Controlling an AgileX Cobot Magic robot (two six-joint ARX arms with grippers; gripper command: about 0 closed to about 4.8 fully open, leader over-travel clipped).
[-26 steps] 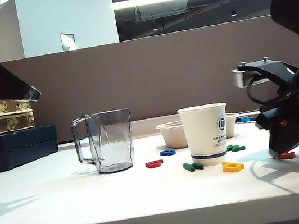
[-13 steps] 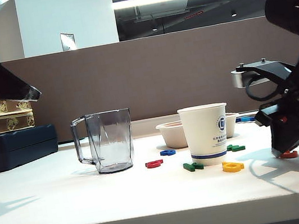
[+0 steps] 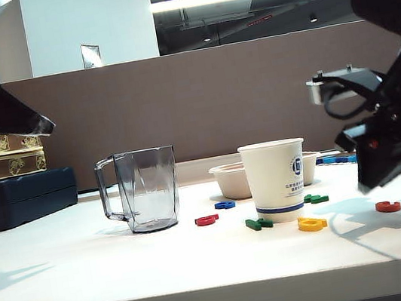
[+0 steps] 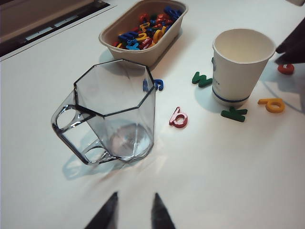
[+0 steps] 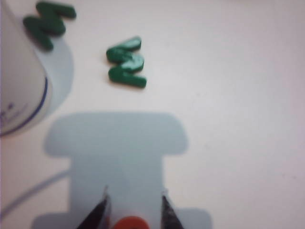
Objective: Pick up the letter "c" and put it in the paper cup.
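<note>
Letter "c" point(image 3: 388, 206) lies flat, long axis left-right.

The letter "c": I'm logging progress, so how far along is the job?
Done: nothing yet. The paper cup looks empty, and the letter "c" lies on the table to its right.
In hand: the right pincer hovers partly open just above the letter. The left pincer waits partly open near the clear mug.
Left: grasp, carry, drop in the cup.
</note>
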